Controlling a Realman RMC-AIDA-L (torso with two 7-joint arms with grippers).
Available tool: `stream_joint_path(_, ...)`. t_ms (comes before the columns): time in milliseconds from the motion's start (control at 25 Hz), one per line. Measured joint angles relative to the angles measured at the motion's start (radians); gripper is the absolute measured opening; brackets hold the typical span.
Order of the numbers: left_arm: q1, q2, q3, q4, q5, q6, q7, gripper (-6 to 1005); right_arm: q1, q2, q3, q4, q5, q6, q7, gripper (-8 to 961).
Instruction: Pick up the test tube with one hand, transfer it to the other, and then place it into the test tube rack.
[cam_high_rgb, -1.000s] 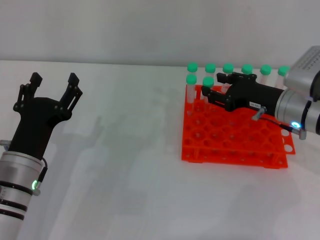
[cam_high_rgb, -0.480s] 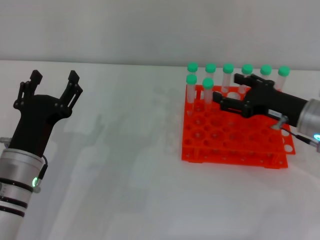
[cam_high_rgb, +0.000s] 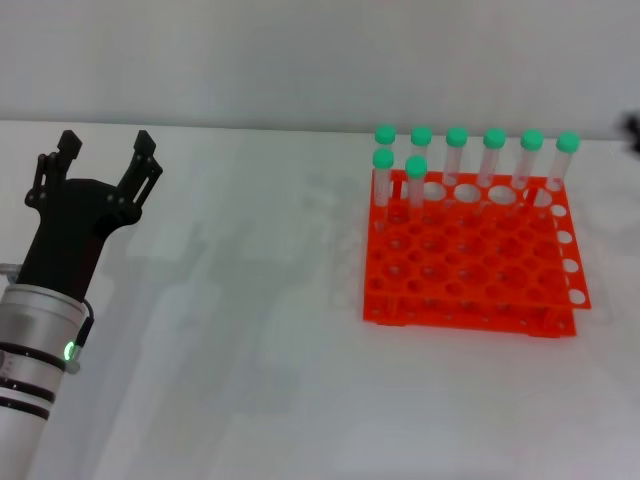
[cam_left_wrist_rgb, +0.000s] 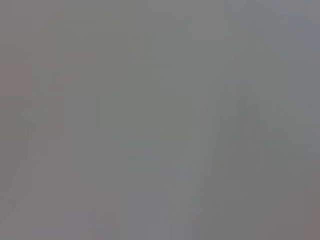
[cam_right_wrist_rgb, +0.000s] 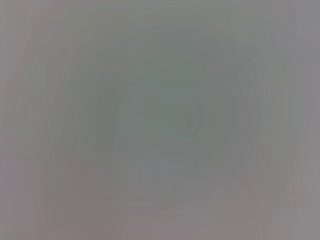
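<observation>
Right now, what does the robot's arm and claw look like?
The left gripper is black with two forked prongs. Its arm is a thick white tube with black rings and a small green light. The right gripper is almost out of view at the edge.

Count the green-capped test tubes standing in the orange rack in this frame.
8. Six line the rack's back row; two stand just in front at its left end. None looks hidden.

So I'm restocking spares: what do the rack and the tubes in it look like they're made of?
The test tube rack looks like moulded plastic: a uniform bright orange with a slight sheen. The test tubes are clear and see-through, plastic or glass, which cannot be told from here; their mint-green caps look like matte plastic.
</observation>
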Motion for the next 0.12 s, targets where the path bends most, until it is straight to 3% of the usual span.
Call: stream_joint_path(120,-0.009,-0.001,0.000,-0.003,-0.005,0.000,0.001,894,-0.006,0.000,0.188,0.072,0.043,-0.027,-0.156,874)
